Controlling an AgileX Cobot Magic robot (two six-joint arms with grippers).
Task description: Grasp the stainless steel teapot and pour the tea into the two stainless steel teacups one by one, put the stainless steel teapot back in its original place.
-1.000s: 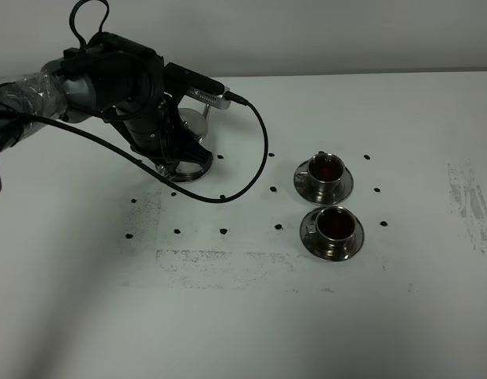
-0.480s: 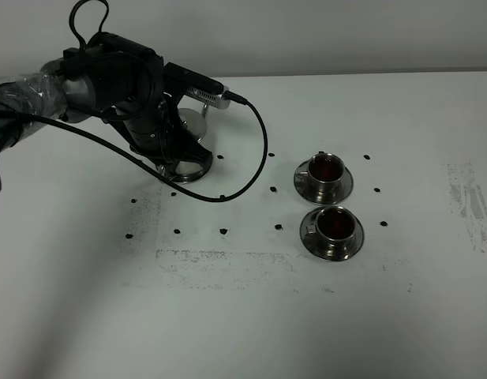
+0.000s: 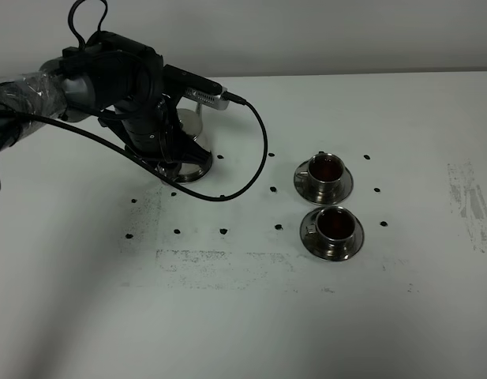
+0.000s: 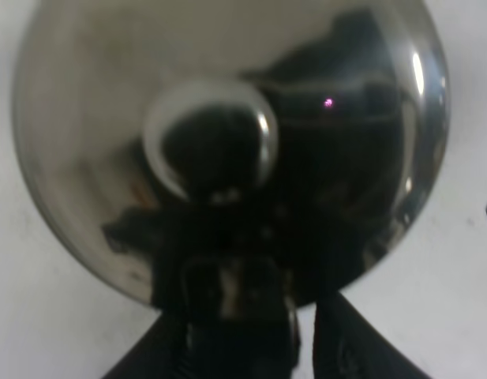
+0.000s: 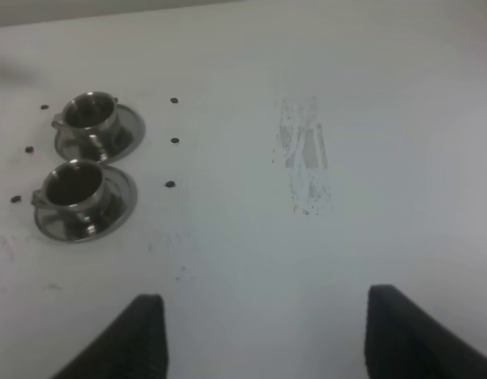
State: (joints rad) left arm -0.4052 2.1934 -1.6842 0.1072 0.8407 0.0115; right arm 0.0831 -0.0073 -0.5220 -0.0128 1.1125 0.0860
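Exterior high shows me the teapot [image 3: 188, 146] on the table [image 3: 401, 118], far left of both tea-filled cups [image 3: 325, 167] [image 3: 334, 226], under my left hand [image 3: 174, 158], whose grip I cannot tell. My right hand [image 5: 263, 335] is spread.

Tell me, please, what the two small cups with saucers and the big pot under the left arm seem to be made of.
The two small shiny handled cups on round saucers look like polished steel: bright grey, with glinting rims. The large domed pot also appears to be mirror-polished metal, probably steel, since the dark left tool is reflected in it.
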